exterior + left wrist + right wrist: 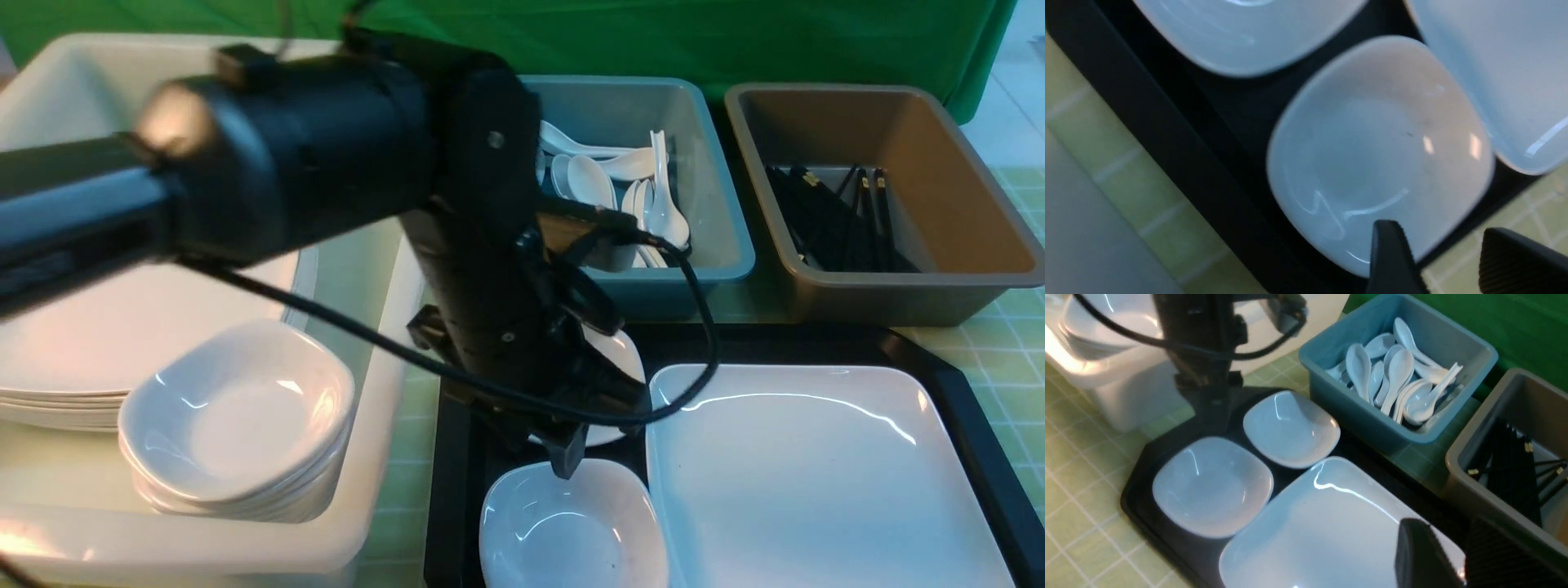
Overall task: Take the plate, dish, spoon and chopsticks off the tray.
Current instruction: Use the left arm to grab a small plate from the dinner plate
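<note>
1. Dishes are being cleared at this step, judging by the layout. No spoon or chopsticks are being shown on the big black rectangular plastic tray (775,343). White ceramic soup spoons (645,188) are lying in the teal plastic tub (718,245), and thin black chopsticks (833,220) in the brown plastic tub (963,204).
2. On the tray, a small deep white squarish near dish (567,531) is sitting at 7 o'clock and a matching far dish (1290,428) at 10 o'clock. The large flat glossy white squarish plate (816,474) is filling 4 o'clock.
3. The left gripper (1437,241) is being held over the near dish's rim, jaws apart and empty.
4. The right gripper (1461,555) is being shown only by its wrist camera, jaws slightly apart and empty.
5. A descent astride that rim is likely being called for next, then closing.
</note>
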{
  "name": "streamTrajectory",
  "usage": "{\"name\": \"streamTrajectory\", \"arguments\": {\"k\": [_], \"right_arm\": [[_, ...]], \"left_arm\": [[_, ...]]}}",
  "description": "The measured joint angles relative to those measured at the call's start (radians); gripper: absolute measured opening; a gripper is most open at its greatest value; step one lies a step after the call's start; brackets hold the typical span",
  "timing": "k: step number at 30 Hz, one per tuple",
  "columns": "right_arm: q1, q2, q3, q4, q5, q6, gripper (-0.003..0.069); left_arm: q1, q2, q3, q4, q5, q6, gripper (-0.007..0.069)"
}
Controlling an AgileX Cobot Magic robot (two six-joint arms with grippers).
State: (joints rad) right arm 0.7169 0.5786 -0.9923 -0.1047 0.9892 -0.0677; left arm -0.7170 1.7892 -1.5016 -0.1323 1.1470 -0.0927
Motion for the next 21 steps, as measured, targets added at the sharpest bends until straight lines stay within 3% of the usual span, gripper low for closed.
{"name": "streamTrajectory", "arguments": {"k": [5, 12, 21], "right_arm": [[0.0, 0.0, 0.0, -0.004, 0.056, -0.004, 0.0178], [0.0, 0.0, 0.0, -0.005, 0.068, -0.004, 0.0189], [0.0, 0.0, 0.0, -0.006, 0.07, -0.004, 0.0197]], "left_arm": [[0.0, 0.083, -0.011, 0.005, 0.014, 0.135, 0.0334], [0.0, 0.122, -0.012, 0.049, 0.046, 0.171, 0.0332], [0.0, 0.145, -0.012, 0.118, -0.051, 0.198, 0.0322]]}}
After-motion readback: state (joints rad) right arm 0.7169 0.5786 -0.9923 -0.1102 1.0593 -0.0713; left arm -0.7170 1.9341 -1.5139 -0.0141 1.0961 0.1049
